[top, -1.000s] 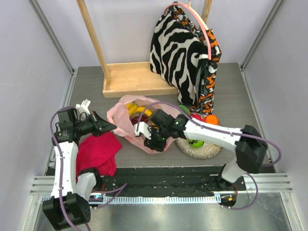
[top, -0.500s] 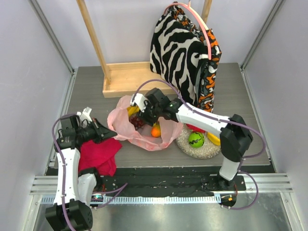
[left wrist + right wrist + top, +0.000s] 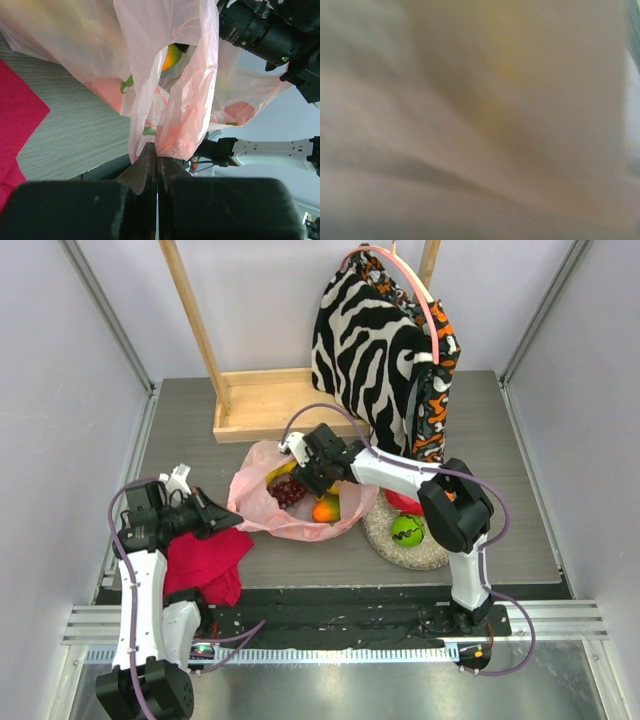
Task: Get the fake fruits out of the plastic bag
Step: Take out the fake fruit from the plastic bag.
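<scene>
The left hand [image 3: 156,152] stays pinched shut on an edge of the thin translucent pink plastic bag [image 3: 258,502] lying on the grey counter [image 3: 180,440]. Within 1 second the right hand [image 3: 300,477] has swung from the bag's near side to its far rim, by the yellow plastic banana bunch [image 3: 281,471] and dark red plastic grapes [image 3: 288,491]. Its fingers' state cannot be told. It is probably reaching for another fruit.
</scene>
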